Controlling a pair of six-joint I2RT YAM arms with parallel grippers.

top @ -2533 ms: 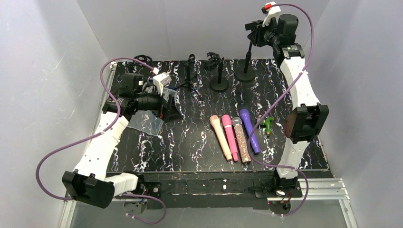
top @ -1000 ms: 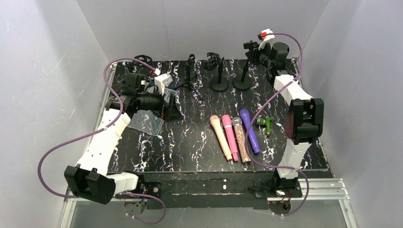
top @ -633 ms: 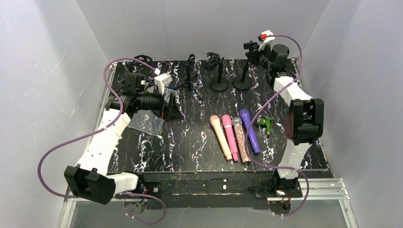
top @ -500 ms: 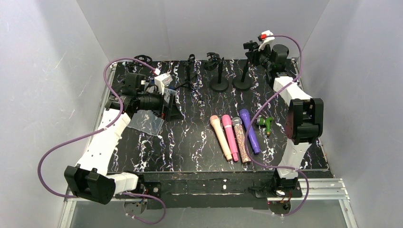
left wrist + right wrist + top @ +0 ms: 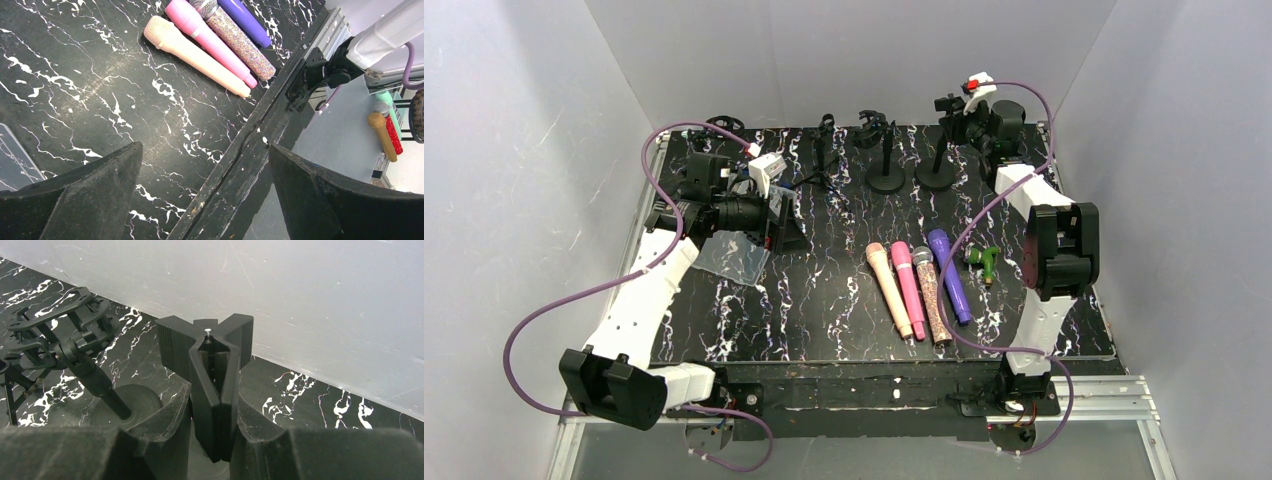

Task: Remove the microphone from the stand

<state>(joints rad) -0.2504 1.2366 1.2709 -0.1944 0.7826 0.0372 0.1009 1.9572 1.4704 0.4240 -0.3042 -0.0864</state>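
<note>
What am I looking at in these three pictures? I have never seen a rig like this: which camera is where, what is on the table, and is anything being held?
Two robot arms are bolted at the near edge of a black marbled table. The wide picture comes from a fixed camera above and behind the arms. The other two come from a camera on each wrist, looking past that arm's own fingers. Four microphones lie side by side in the middle of the table. The right gripper is shut on the black clip at the top of a stand near the far edge. The left gripper hangs open above the table and holds nothing.
</note>
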